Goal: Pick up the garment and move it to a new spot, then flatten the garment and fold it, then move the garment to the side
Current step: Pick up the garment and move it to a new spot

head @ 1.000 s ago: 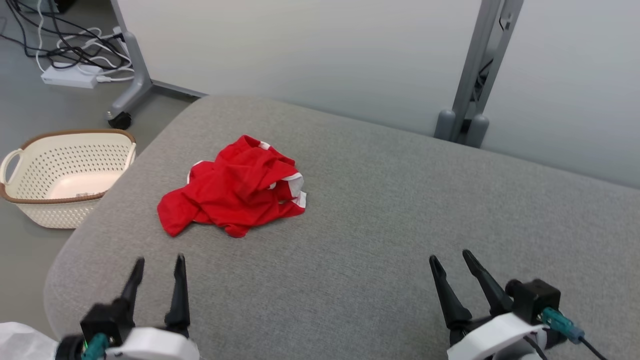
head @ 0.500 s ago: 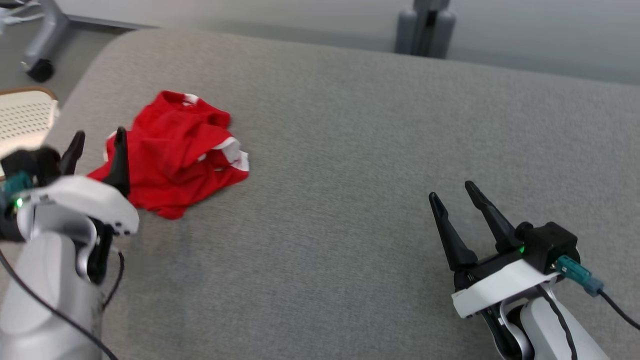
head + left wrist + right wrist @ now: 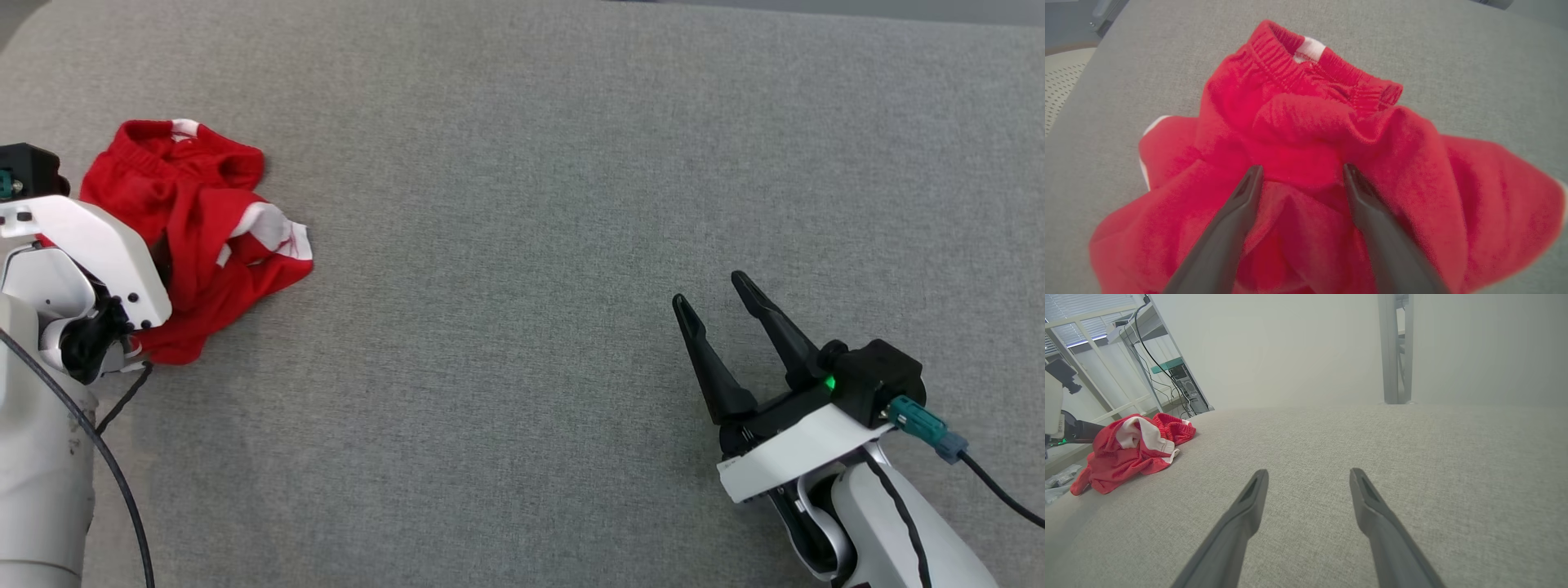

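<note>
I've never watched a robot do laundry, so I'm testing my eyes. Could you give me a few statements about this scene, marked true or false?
1. The red garment lies crumpled on the grey cushion. True.
2. The left hand is shut on the garment. False: it is open, poised over it.
3. The right hand is open, well away from the garment. True.
4. The garment is plain red all over. False: it has white trim.
</note>
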{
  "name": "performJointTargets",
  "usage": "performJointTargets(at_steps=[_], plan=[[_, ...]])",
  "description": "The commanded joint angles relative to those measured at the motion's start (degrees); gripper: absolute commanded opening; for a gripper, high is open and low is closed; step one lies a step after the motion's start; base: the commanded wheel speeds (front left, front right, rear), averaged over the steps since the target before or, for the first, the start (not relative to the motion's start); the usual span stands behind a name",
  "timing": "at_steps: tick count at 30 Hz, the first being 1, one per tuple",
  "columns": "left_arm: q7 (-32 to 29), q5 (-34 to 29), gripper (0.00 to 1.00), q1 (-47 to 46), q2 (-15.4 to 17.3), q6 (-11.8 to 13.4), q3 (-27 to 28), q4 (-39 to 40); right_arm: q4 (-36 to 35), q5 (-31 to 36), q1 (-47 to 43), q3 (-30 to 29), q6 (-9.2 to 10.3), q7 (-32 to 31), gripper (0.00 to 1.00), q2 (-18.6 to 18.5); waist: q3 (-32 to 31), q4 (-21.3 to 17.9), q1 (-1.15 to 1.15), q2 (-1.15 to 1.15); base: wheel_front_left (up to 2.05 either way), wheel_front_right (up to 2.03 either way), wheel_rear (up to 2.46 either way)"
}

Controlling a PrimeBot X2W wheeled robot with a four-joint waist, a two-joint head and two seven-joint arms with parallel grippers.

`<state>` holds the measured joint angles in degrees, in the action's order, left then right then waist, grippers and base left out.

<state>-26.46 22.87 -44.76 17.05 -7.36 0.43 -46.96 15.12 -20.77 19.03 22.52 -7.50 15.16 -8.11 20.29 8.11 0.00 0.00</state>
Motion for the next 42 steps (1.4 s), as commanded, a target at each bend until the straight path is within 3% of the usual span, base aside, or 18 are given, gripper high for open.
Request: performJointTargets(at_steps=[1,8,9,10,11,15,19,24,33,42], plan=[[-0.62,-0.23,1.0,-0.94,0.53,-0.15,-0.28,-0.62,-0.49,-0.29,0.84,-0.09,0.0,0.07,1.0,-0.46,0.79,-0.59,0.0,0.0,0.0,0.0,0.0],[-5.67,0.05,1.0,-2.95,1.79,-0.07,-1.51,-5.14,-0.39,-0.67,1.84,0.33,0.0,0.07,1.0,-0.75,2.41,-1.58,0.0,0.0,0.0,0.0,0.0],[-5.97,0.21,0.69,-3.08,1.81,-0.07,-1.59,-5.53,-0.35,-0.67,1.91,0.36,0.0,0.07,1.0,-0.69,2.47,-1.72,0.0,0.0,0.0,0.0,0.0],[-6.05,0.33,0.18,-3.24,1.88,-0.08,-1.64,-5.8,-0.31,-0.58,2.01,0.4,0.0,0.07,1.0,-0.61,2.48,-1.85,0.0,0.0,0.0,0.0,0.0],[-5.7,0.52,0.0,-3.36,1.98,-0.1,-1.67,-5.89,-0.24,-0.44,2.05,0.5,0.0,0.07,1.0,-0.53,2.44,-1.94,0.0,0.0,0.0,0.0,0.0],[-3.56,1.01,0.0,-3.23,2.32,-0.15,-2.08,-5.73,0.12,-0.47,1.86,0.4,0.0,0.07,1.0,-0.45,1.74,-2.04,0.0,0.0,0.0,0.0,0.0],[2.36,0.22,0.0,-3.56,2.63,-0.15,-2.27,-4.23,0.24,-0.55,1.72,-0.17,0.0,0.07,1.0,-0.25,0.43,-2.0,0.0,0.0,0.0,0.0,0.0],[14.1,-1.08,0.0,-4.39,2.54,0.79,-2.27,-2.06,0.54,-0.66,1.11,-0.19,0.0,0.08,1.0,0.0,-1.97,-2.03,0.0,0.0,0.0,0.0,0.0],[32.66,-1.66,0.0,-5.34,0.45,-0.05,-4.83,3.13,1.29,-0.51,-0.48,-2.28,0.0,0.07,1.0,0.6,-8.22,-3.3,0.0,0.0,0.0,0.0,0.0],[38.23,-0.54,0.0,-3.7,-2.18,-0.19,-11.93,10.75,0.35,0.87,0.63,-7.15,0.0,0.07,1.0,0.21,-11.78,-6.13,0.0,0.0,0.0,0.0,0.0]])
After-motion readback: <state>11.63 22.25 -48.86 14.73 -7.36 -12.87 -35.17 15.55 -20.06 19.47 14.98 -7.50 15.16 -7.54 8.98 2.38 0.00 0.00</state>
